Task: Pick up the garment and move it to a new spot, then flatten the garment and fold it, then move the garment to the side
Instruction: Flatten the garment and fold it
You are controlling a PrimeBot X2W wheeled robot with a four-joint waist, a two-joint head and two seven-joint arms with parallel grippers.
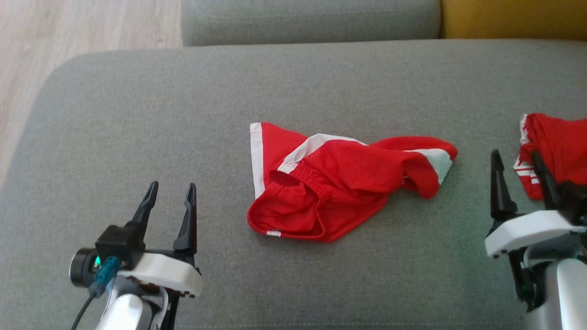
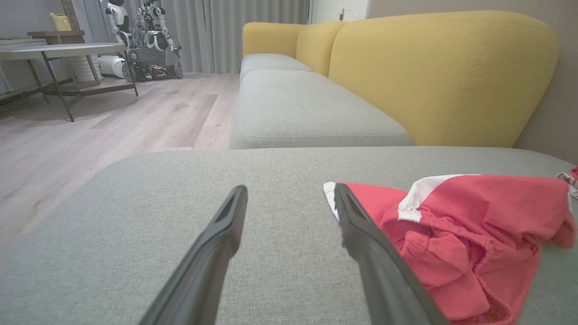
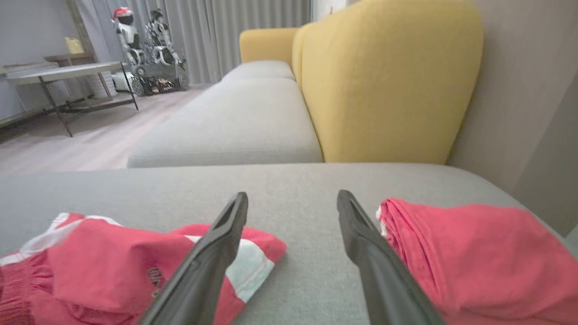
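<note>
A red garment [image 1: 344, 183] with white stripes and a gathered elastic waistband lies crumpled near the middle of a grey sofa seat [image 1: 137, 114]. One white-edged corner lies flat at its left end, and the right end is bunched over a white patch. The left claw [image 1: 173, 184] sits at the lower left of the head view, its two dark fingers spread apart with nothing between them. It is clear of the garment, which lies to its right. The right claw [image 1: 515, 152] sits at the lower right, fingers likewise spread wide and holding nothing. In its wrist view the fingers frame a bare strip of grey seat, with the garment's bunched end on one side and a second red garment [image 1: 559, 146] on the other. That second piece lies folded over at the right edge of the seat, well apart from the first, and white stripes show along its near edge. Behind the seat stands a yellow backrest [image 2: 442, 76]. To the left, across a pale wooden floor [image 2: 113, 135], are a table [image 2: 58, 49], grey curtains [image 2: 253, 27] and another robot [image 2: 144, 40].
</note>
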